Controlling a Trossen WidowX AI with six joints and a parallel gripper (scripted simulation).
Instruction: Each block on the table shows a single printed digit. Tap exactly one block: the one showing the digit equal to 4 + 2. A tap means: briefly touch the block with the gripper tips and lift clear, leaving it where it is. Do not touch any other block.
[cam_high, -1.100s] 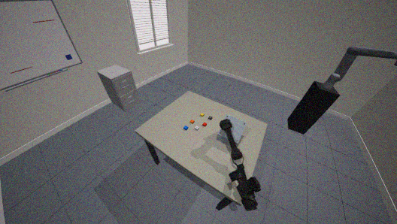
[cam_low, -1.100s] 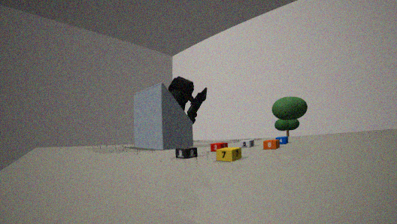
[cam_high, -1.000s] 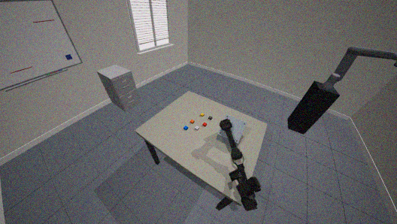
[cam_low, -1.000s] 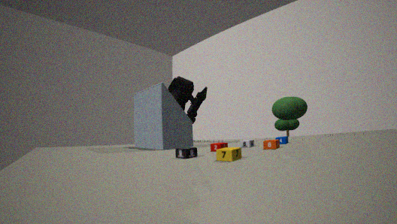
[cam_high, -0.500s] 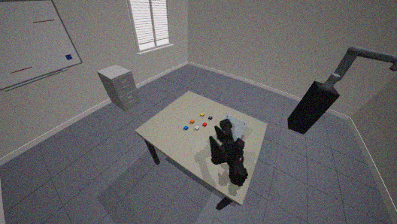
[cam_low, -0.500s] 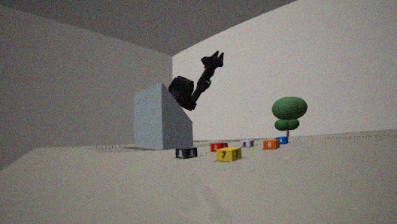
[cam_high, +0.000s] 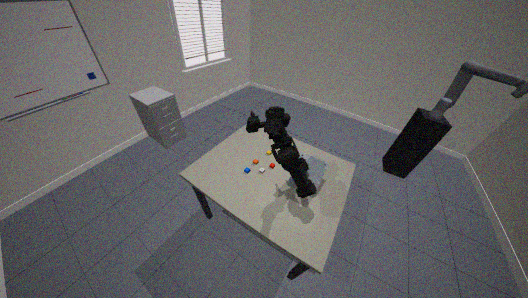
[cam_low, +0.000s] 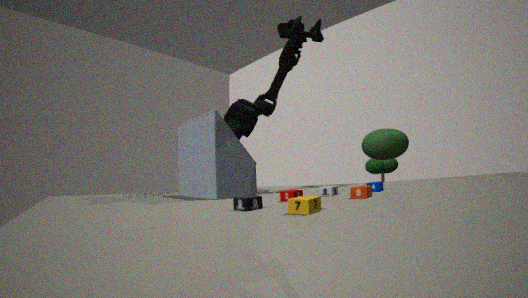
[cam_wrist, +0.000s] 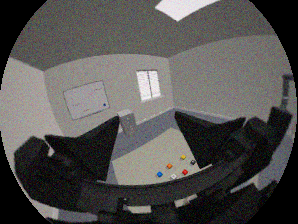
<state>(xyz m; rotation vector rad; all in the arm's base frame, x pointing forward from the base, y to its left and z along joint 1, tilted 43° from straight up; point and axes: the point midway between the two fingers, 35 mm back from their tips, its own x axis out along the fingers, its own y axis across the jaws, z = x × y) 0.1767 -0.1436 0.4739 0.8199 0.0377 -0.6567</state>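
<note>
My gripper (cam_high: 262, 120) (cam_low: 309, 24) (cam_wrist: 147, 116) is open and empty, raised high above the table (cam_high: 220, 185). Six small blocks lie on the table. The yellow block (cam_high: 269, 152) (cam_low: 297, 206) (cam_wrist: 183, 157) shows 7. The blue block (cam_high: 247, 170) (cam_low: 376, 187) (cam_wrist: 159, 174) seems to show 4. Digits are unclear on the orange block (cam_high: 255, 161) (cam_low: 360, 192) (cam_wrist: 169, 166), red block (cam_high: 272, 165) (cam_low: 291, 195) (cam_wrist: 185, 172), white block (cam_high: 262, 170) (cam_low: 330, 191) (cam_wrist: 173, 177) and black block (cam_low: 248, 203) (cam_wrist: 193, 162). The arm hides the black block in the top view.
A pale blue wedge-shaped block (cam_low: 200, 160) stands by the arm's base. A green tree shape (cam_low: 385, 144) stands beyond the blocks in the exterior view. A filing cabinet (cam_high: 159, 115) (cam_wrist: 128, 123) stands on the floor, away from the table.
</note>
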